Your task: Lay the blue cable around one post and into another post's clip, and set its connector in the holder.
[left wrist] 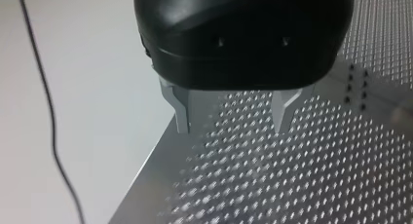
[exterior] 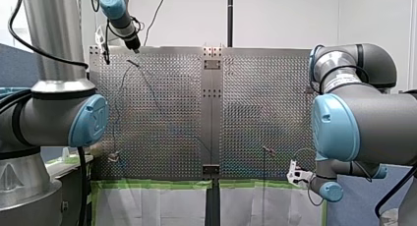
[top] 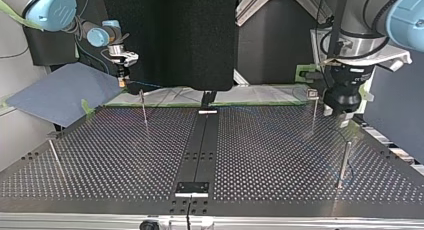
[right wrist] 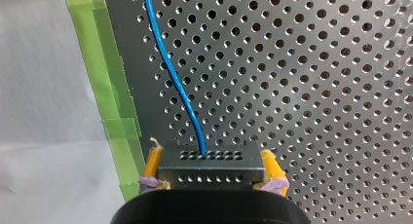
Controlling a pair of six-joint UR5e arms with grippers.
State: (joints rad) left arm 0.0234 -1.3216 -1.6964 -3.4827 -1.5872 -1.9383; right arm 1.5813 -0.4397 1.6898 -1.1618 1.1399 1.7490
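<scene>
1. Clamping the dark, hole-studded connector (right wrist: 210, 168) squarely between the yellow pads (right wrist: 153, 163) of my right gripper (right wrist: 210, 153), fingers closed tight on both of its ends.
2. Trailing the blue cable (right wrist: 173, 73) out of the connector's face, curving away ahead of those fingers over the perforated table (right wrist: 316, 87) and running beside a strip of green tape (right wrist: 104, 78).
3. Hanging my left gripper (left wrist: 233, 118) released, metal fingers (left wrist: 182, 112) spread wide with nothing between them, tips hovering above the table's edge.
4. Showing a thin black wire (left wrist: 46, 112) dangling off to that gripper's side, beyond the table.
5. Placing, in the top view, a slim post (top: 144, 110) near my right gripper and a block-topped post (top: 313, 107) just beside my left gripper.
</scene>
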